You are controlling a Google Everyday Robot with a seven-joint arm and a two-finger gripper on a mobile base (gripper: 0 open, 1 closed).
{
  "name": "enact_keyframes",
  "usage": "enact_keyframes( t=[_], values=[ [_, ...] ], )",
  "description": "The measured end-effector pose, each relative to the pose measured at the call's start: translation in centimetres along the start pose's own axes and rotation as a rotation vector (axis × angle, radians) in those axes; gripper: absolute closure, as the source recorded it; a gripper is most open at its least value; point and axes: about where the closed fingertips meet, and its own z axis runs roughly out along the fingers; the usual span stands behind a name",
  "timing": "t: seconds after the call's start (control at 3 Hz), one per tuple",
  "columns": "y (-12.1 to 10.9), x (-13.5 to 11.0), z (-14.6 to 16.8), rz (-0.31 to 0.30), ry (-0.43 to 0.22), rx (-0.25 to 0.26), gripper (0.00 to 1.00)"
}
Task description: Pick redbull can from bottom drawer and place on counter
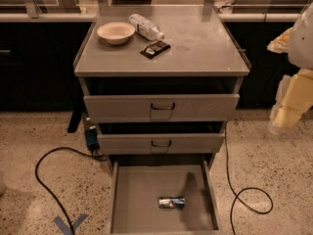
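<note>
Nearest you, the bottom drawer (132,199) stands pulled out. The redbull can (171,202) lies on its side on the drawer floor, right of centre and about midway between front and back, touching neither side wall. Your hand (288,110) hangs at the right edge of the view, about level with the top drawer (161,106) and well apart from the cabinet. You see nothing held in it, and you cannot tell how far open it is. By the look of things, the pick is not yet begun.

Watch the can first. It lies with its length across the drawer, so an off-centre nudge will likely send it rolling back under the middle drawer (161,142), where a clean grip gets harder. Both upper drawers jut out a little above the open tray, so a descent too close to the cabinet risks your arm catching their fronts. On the floor to the right, a black cable (244,199) loops near the cabinet, and the base could snag it.

On the surface (200,53), the bowl (115,32), the plastic bottle (145,27) and a dark packet (155,49) take up the left and middle. Choose the bare right half, clear of the raised rim, or the can may tip or set the bottle rolling.
</note>
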Motion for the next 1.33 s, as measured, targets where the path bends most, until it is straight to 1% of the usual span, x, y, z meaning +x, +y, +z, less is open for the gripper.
enact_keyframes(
  t=[0.33, 0.67, 1.0, 1.33],
  values=[
    [-0.1, -0.1, 0.1, -0.001, -0.001, 0.003, 0.0],
    [-0.4, -0.7, 2.5, -0.015, -0.03, -0.005, 0.0],
    [-0.7, -1.7, 7.6, -0.048, -0.078, -0.026, 0.0],
    [-0.9, -3.8, 14.1, -0.085, -0.154, -0.058, 0.0]
  ],
)
